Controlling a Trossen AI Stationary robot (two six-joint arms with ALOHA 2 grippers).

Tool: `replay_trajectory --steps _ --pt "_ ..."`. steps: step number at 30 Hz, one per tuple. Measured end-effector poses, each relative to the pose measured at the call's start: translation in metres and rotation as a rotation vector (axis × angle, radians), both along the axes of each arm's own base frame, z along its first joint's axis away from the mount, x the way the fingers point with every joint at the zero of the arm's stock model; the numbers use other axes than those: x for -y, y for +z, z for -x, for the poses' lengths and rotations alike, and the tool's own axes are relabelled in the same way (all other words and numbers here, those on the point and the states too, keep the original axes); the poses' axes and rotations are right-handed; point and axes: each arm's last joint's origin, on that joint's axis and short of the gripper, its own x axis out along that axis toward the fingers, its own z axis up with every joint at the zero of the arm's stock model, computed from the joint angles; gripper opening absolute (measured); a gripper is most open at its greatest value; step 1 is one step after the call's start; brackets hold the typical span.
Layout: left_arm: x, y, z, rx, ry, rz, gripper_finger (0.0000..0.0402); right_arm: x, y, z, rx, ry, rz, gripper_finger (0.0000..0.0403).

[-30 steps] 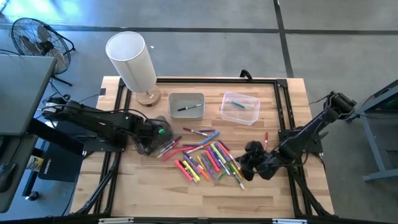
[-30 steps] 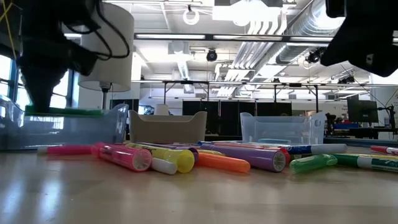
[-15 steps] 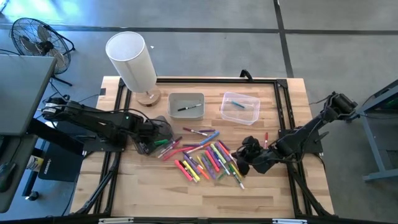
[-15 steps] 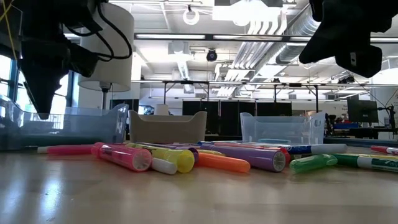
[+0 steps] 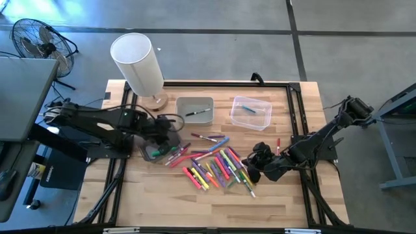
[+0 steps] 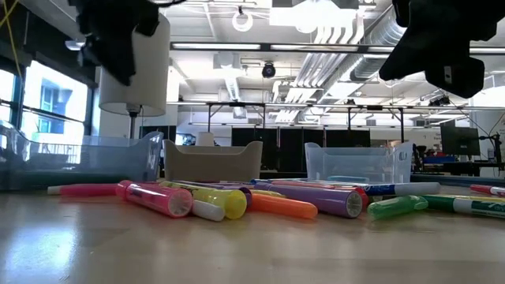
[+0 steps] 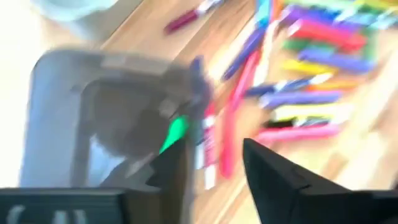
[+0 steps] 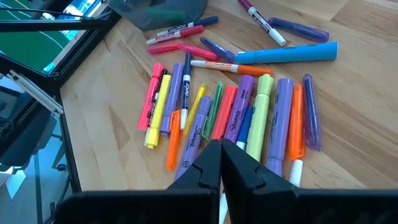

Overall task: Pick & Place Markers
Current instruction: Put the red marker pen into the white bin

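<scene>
My left tool [image 5: 166,129], fingers apart and empty, had lifted off the bin [image 5: 156,153], leaving the green marker [image 7: 176,132] inside. My right tool [image 8: 221,163] stayed pinched shut over the pile.

Tabletop [image 5: 273,198] pale wood, smooth; markers [image 8: 249,112] glossy plastic; bin [image 5: 250,112] clear plastic.

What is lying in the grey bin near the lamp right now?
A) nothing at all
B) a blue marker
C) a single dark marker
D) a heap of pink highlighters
C: in the high view the grey bin beside the lamp holds one dark marker lying across its floor; the blue one sits in the clear bin next to it.
</scene>
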Motion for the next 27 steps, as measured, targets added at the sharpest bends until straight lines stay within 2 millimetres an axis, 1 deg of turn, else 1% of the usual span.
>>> replay_trajectory --steps 3,5,7,10,12,14,16,18,21,23,25,27 --pt "0.005 0.008 -0.010 0.082 -0.007 0.019 0.0073 0.000 0.000 0.000 -0.005 0.009 0.013 0.0000" --pt "0.011 0.008 -0.016 0.111 -0.030 0.029 0.0030 0.000 -0.001 0.001 -0.018 0.018 -0.001 0.0000" --pt "0.021 0.005 -0.025 0.137 -0.052 0.053 0.0009 0.001 -0.003 0.002 -0.049 0.020 -0.014 0.0000" --pt "0.037 -0.005 -0.037 0.129 -0.076 0.084 0.0014 0.003 -0.008 0.006 -0.122 0.029 -0.039 0.0000" --pt "0.050 -0.014 -0.047 0.123 -0.101 0.103 0.0008 0.005 -0.012 0.010 -0.194 0.032 -0.035 0.0000" --pt "0.060 -0.024 -0.051 0.075 -0.141 0.110 0.0002 0.008 -0.017 0.017 -0.282 0.021 -0.038 0.0000" --pt "0.070 -0.034 -0.057 0.043 -0.171 0.135 0.0004 0.013 -0.022 0.026 -0.397 -0.024 -0.050 0.0000" --pt "0.076 -0.043 -0.062 0.012 -0.194 0.177 0.0002 0.018 -0.026 0.035 -0.498 -0.109 -0.067 0.0000" --pt "0.081 -0.049 -0.069 0.022 -0.243 0.188 0.0001 0.027 -0.030 0.050 -0.641 -0.274 -0.094 0.0000" --pt "0.081 -0.050 -0.069 0.019 -0.261 0.166 0.0001 0.034 -0.031 0.057 -0.735 -0.387 -0.128 0.0000" --pt "0.079 -0.049 -0.071 0.038 -0.285 0.145 0.0001 0.040 -0.031 0.062 -0.813 -0.466 -0.163 0.0001" --pt "0.073 -0.050 -0.072 0.035 -0.303 0.125 0.0001 0.045 -0.032 0.062 -0.836 -0.514 -0.174 0.0007"
